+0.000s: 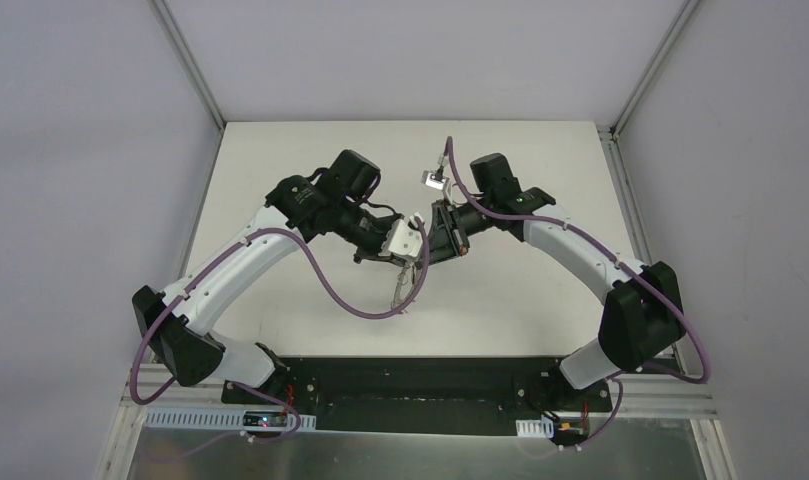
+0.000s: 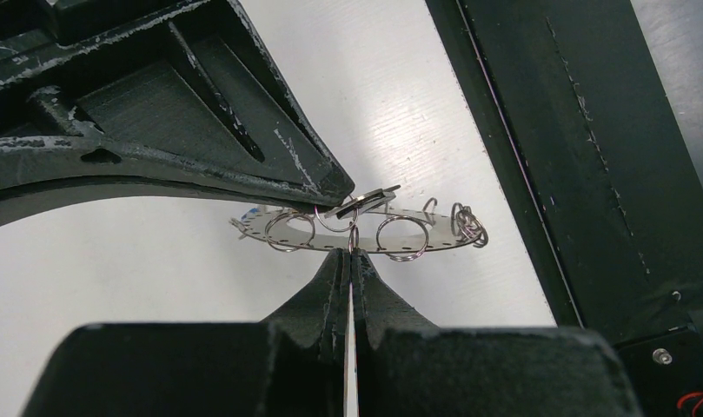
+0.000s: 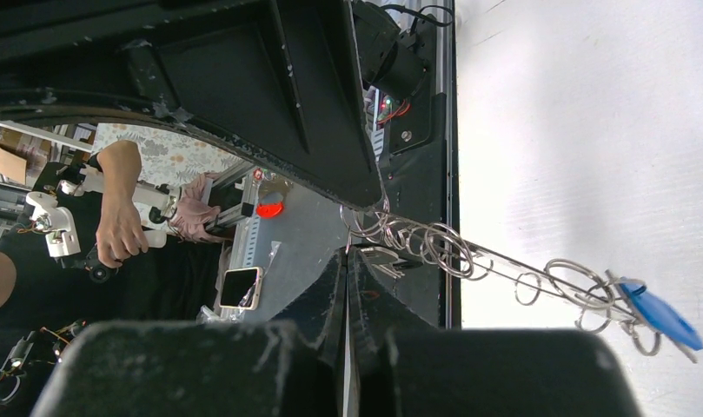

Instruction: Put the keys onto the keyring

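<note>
Above the middle of the white table (image 1: 280, 170), a little toward its near edge, you have the flat grey metal keyring (image 2: 434, 236), small wire loops round its rim, held off the surface between both arms. Your left hand (image 2: 352, 261) is pressed together on the ring's rim. Your right hand (image 3: 348, 261) is pressed together too, tip to tip with the left. It appears to nip the small black-headed key (image 2: 369, 198) right against a loop, but I cannot tell whether that key is threaded.

The small blue-headed key (image 3: 660, 317) hangs at the ring's other end, apparently on a loop, so I judge one key done and one in hand.

Room is tightest between the two hands, whose fingers nearly touch. Outward you have bare table toward the left, right and far edges. The black base bar (image 1: 410, 375) along the near edge lies not far off, so make small moves and steer away from it.
</note>
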You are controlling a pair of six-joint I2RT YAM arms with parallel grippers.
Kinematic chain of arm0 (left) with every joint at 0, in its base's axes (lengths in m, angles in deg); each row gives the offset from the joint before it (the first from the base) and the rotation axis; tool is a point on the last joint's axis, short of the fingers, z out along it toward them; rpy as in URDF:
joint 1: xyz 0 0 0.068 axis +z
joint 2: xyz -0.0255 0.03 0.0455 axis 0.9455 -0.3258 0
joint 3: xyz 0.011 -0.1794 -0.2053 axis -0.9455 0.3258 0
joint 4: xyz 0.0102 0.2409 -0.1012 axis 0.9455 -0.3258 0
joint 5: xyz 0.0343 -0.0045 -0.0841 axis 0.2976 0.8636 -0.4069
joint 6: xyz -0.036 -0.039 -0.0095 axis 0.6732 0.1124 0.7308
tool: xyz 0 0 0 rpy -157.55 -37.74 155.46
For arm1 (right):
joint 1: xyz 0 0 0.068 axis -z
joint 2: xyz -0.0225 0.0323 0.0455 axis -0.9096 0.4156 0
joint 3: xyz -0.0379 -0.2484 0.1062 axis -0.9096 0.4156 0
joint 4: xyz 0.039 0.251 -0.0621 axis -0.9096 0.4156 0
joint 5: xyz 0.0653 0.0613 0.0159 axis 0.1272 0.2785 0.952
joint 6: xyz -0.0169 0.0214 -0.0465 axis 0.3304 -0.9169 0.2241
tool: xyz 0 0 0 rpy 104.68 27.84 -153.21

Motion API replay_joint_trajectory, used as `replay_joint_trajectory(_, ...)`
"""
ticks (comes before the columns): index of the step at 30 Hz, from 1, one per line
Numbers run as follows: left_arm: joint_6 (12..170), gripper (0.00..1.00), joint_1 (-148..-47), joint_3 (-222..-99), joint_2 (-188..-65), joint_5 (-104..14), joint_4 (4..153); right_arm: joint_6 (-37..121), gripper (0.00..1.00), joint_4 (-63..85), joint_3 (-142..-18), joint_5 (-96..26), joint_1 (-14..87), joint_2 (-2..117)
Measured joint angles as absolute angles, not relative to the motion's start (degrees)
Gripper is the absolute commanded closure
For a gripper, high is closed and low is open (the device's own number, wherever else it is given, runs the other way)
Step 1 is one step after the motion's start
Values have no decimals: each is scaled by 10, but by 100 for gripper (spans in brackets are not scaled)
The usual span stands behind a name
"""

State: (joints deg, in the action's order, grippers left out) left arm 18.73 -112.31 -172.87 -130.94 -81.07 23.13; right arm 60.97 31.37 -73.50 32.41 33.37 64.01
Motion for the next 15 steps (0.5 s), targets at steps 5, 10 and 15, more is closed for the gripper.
replay_joint_trajectory(5, 187, 100, -1123, -1729, -1309, -810, 231, 610, 100, 314, -735, 319, 333, 641)
replay_joint_trajectory(10, 187, 100, -1123, -1729, -1309, -808, 231, 610, 100, 314, -735, 311, 332, 642)
replay_joint_trajectory(15, 188, 100, -1123, -1729, -1309, -808, 231, 610, 100, 315, -735, 304, 330, 644)
